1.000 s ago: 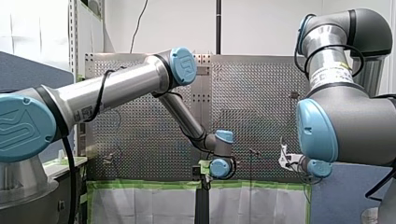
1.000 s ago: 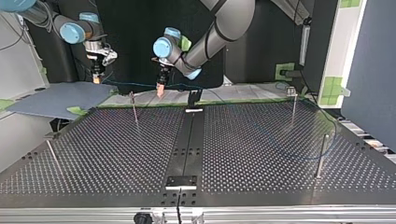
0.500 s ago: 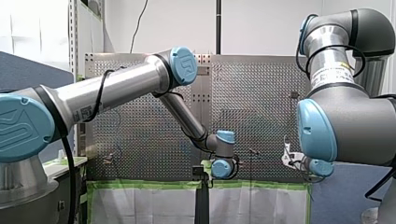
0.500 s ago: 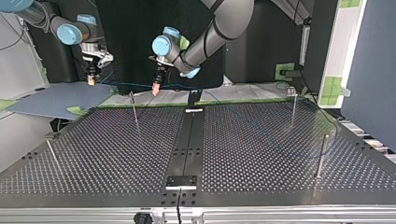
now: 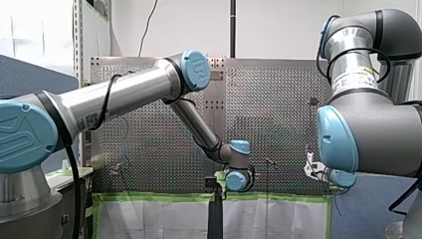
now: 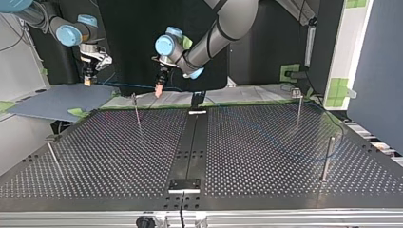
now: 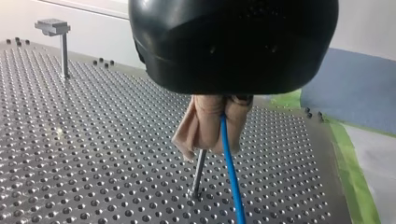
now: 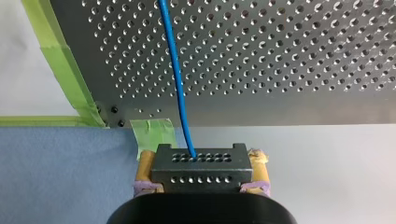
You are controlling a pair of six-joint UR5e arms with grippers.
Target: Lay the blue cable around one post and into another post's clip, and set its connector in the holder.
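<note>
— Does anything here carry writing that can be read?
— Hardly. In the front view, the blue joint cap [image 5: 195, 69] at the left arm's elbow bears a raised emblem. So does the large blue cap [image 5: 20, 137] nearest the camera, but the letters in them cannot be made out.
— Any stickers?
— A small pale label [image 5: 92, 120] sits on the left arm's silver tube. A white label with a yellow patch [image 5: 354, 77] wraps the right arm's tube. Both show dark print, too small to read.
— And the desk [image 6: 119, 156]?
— Nothing legible on it in any view.
</note>
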